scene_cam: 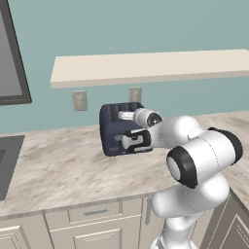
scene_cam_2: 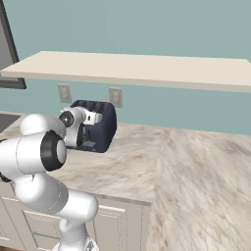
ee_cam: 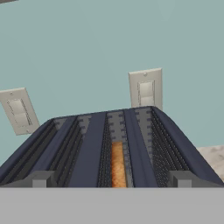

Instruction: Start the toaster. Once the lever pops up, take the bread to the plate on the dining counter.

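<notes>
Pincer first: my two-finger gripper (scene_cam: 130, 140) stands wide apart with nothing between its tips, hovering at the front face of the toaster, the hand pointed along the top of the box toward the wall. I judge I am held here because the levers sit on that front face, and starting the toaster means pressing one down before anything else can happen.

Beneath everything lies the beige marble-patterned countertop (scene_cam: 58, 165), which turns a corner off to my right. Over it, a pale flat wall shelf (scene_cam_2: 147, 68) runs along the teal wall. A dark framed panel (scene_cam: 10, 58) hangs at the far left.

My white arm with dark joints (scene_cam: 199, 155) reaches across the countertop from its front edge toward the back.

Next in size is the dark navy-blue boxy four-slot toaster (scene_cam: 111, 131), standing near the back edge of the countertop, close to the wall, its slots facing up. It probably sits there for the sake of the two pale wall outlets (ee_cam: 145, 89) just behind it, though I see no cord.

Smallest is the golden-brown toast slice (ee_cam: 117, 164), standing on edge, sunk in the third slot from the left as the hand view shows them, ready to be toasted, only its top edge showing.

No brand, label or writing can be read on the toaster, outlets or anything else.
</notes>
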